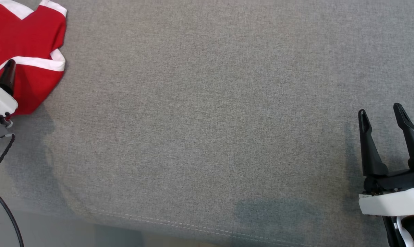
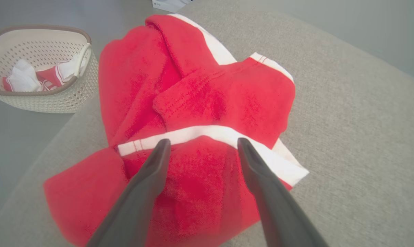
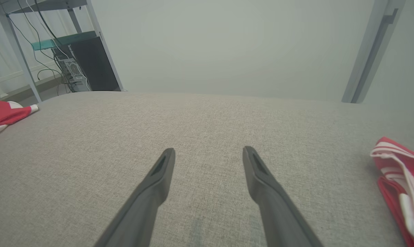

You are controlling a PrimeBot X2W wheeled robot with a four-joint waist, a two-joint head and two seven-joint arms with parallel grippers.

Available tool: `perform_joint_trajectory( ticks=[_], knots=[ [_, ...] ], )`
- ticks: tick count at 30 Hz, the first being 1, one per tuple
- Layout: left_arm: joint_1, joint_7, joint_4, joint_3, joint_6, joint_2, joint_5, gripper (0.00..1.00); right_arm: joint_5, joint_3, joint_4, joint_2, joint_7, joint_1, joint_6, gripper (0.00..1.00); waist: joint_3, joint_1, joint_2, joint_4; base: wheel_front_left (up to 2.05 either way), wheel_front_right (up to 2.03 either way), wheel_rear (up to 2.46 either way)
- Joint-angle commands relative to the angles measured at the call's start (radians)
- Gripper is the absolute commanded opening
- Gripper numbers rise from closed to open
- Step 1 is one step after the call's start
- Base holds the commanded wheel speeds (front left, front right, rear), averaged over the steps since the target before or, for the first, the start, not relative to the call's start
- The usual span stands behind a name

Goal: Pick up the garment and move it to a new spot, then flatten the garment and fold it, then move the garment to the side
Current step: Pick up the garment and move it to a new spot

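Observation:
The garment (image 1: pixel 25 44) is red with white bands and lies bunched in loose folds at the far left of the grey fabric surface (image 1: pixel 207 103). In the left wrist view the garment (image 2: pixel 193 103) lies under my left gripper (image 2: pixel 202 144), which hovers open just above a white band with nothing between its fingers. One dark left finger (image 1: pixel 7 73) shows over the cloth in the head view. My right gripper (image 1: pixel 380 110) stands open and empty at the near right, far from the garment. In the right wrist view the right gripper (image 3: pixel 208 151) points across bare fabric, with the garment (image 3: pixel 4 113) at the far left.
A perforated cream basket (image 2: pixel 73 92) holding red and white clothes stands off the surface beside the garment. Another red and white striped cloth (image 3: pixel 402 178) lies at the surface's right end. The surface's stitched front edge (image 1: pixel 193 226) runs along the bottom. A metal rack with cables (image 3: pixel 56 61) stands beyond.

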Motion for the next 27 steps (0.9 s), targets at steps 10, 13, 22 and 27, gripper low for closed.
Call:
perform_joint_trajectory(
  ticks=[10,13,22,27],
  knots=[
    [-0.060,0.060,0.153,0.005,-0.002,0.054,-0.006,0.81,-0.003,0.030,-0.037,-0.016,0.011,-0.016,0.000,1.00,0.004,0.0000,0.0000,-0.013,0.00,0.00,0.00],
    [-0.069,0.065,0.177,0.003,-0.003,0.050,-0.009,0.00,0.001,0.032,-0.037,-0.018,0.011,-0.018,0.000,1.00,-0.001,0.0000,0.0000,-0.014,0.00,0.00,0.00],
    [-0.103,-0.098,0.160,-0.022,0.026,0.067,0.038,0.00,0.013,0.000,-0.029,-0.004,-0.001,0.002,0.000,1.00,-0.053,0.0000,0.0000,-0.004,0.00,0.00,0.00],
    [-0.105,-0.241,0.100,-0.032,0.038,0.057,0.064,0.00,0.020,-0.014,-0.023,0.007,-0.009,0.018,0.000,1.00,-0.099,0.0000,0.0000,0.008,0.00,0.00,0.00]
  ],
)
